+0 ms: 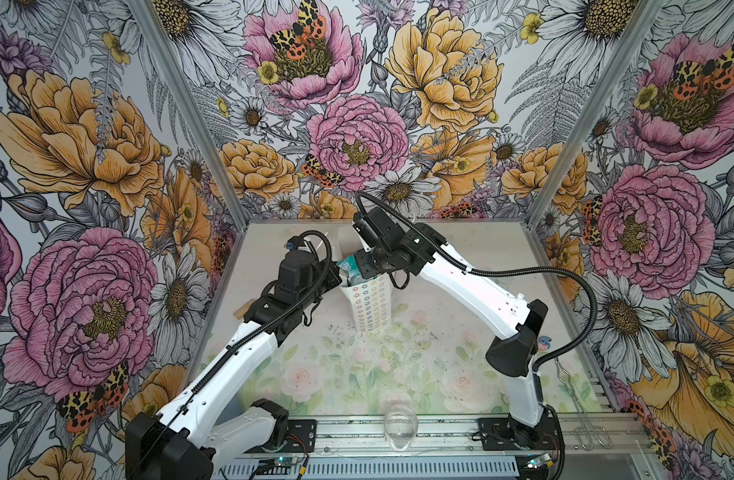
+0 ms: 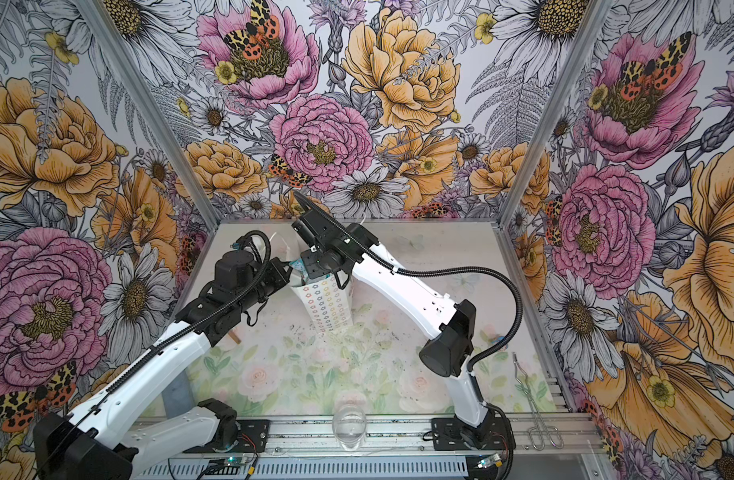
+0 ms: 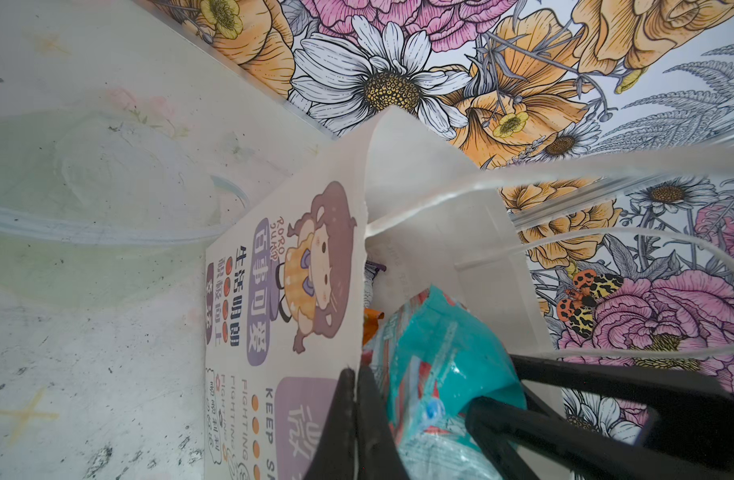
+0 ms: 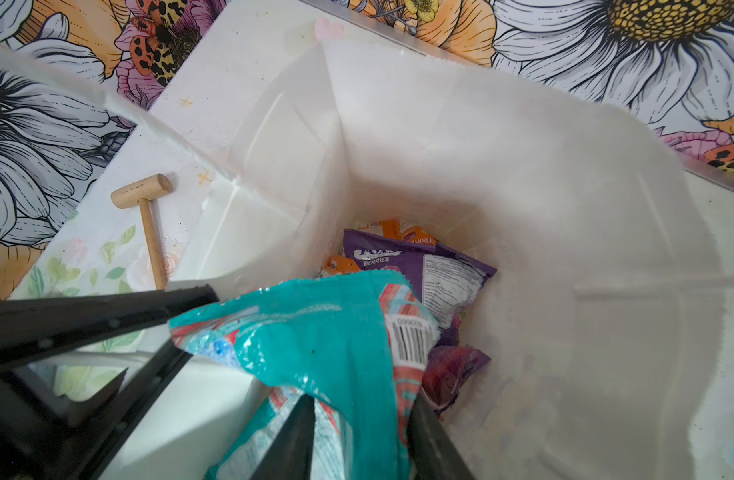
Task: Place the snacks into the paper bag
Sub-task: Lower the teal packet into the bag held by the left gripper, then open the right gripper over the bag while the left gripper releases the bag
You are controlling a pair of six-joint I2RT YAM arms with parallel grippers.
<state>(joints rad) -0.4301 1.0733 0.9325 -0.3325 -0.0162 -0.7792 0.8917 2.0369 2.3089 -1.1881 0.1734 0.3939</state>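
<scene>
Teal packet [image 4: 315,353] hanging nose-down in the mouth of the paper bag [image 1: 371,307], partly past the rim, not yet at the bottom. Caught between the jaws of the right gripper [image 4: 361,401] — jaws part-way apart, crinkled film filling the gap. Cannot tell whether pinched or merely resting there.

Left gripper [image 3: 357,415] closed tight on the top edge of the printed bag wall, holding the mouth open. Bag upright near mid-table in both top views.

Inside, per right wrist view: purple packet [image 4: 419,266] lying on the floor of the bag, orange-and-white wrapper [image 4: 394,230] peeking out beneath it at two spots. One packet or two, cannot tell. No green-yellow packet made out; possibly buried under the purple one.

Table [image 1: 315,374] scanned in both top views: no loose snacks found. A wooden mallet [image 4: 147,216] beside the bag, a clear glass [image 1: 400,428] at the near edge and metal tongs near the right edge, none part of the job.

Judgement: nearly finished. Left to do — let go of the teal packet so as to drop it in, lift the right gripper clear, release the bag wall.
</scene>
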